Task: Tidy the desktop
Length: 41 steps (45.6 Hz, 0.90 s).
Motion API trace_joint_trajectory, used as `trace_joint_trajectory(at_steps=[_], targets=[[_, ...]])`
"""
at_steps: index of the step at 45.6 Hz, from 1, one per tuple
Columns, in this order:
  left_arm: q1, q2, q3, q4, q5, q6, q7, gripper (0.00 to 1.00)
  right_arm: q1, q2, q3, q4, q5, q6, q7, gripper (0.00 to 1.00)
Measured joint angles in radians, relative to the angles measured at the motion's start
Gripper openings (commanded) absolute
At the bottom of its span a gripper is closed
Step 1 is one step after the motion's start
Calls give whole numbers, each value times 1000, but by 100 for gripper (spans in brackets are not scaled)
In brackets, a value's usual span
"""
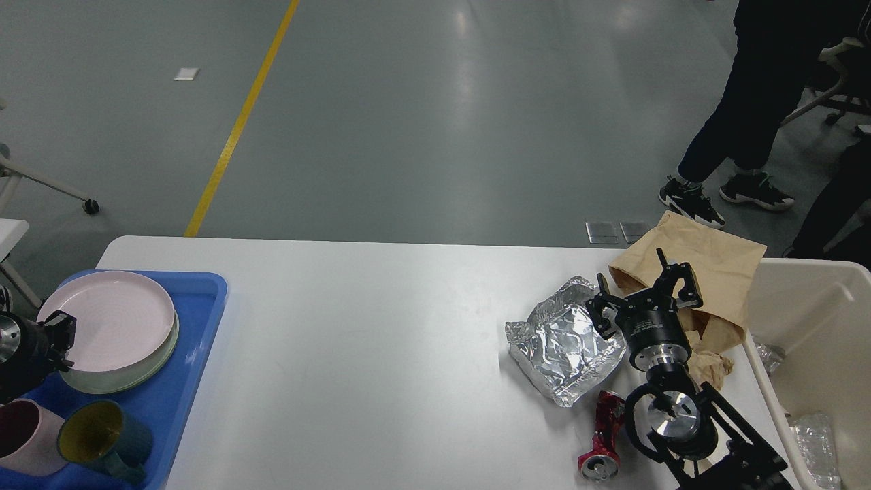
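The white desktop (381, 354) carries a crumpled foil tray (565, 347), a brown paper bag (714, 265) and a crushed red can (604, 435) at its right end. My right gripper (643, 289) is open and empty, hovering between the foil tray and the paper bag. My left gripper (58, 337) is at the left edge. Its fingers are closed on the rim of a pink plate (112, 320). The pink plate is held over a green plate (146, 364) in the blue tray (197, 354).
A pink mug (24, 439) and a teal mug (95, 439) stand in the tray's near end. A beige bin (816, 306) with crushed plastic bottles (813, 439) stands off the right edge. A person (742, 102) stands beyond the far right corner.
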Motion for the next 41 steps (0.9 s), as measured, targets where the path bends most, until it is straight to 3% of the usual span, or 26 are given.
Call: trace_joint_trajectory(at_steps=[3,5,9,12,16,18,35,41], targets=[[0,3,0,-1,0,-4,3,13,0,0,0,0,0,0,0,100],[0,4,0,-3,0,-11,6,3,0,0,0,0,0,0,0,100],[0,7,1,-23,0,-31,9,0,0,0,0,0,0,0,0,100],[1,9,1,-31,0,-40,9,15,0,0,0,0,0,0,0,100],[1,16,1,-33,0,-45,4,71,0,0,0,0,0,0,0,100],[1,18,2,-32,0,-44,0,85,0,0,0,0,0,0,0,100],[-7,20,3,-26,0,-20,-4,87,0,0,0,0,0,0,0,100],[-32,27,4,-26,2,-23,4,95,0,0,0,0,0,0,0,100]])
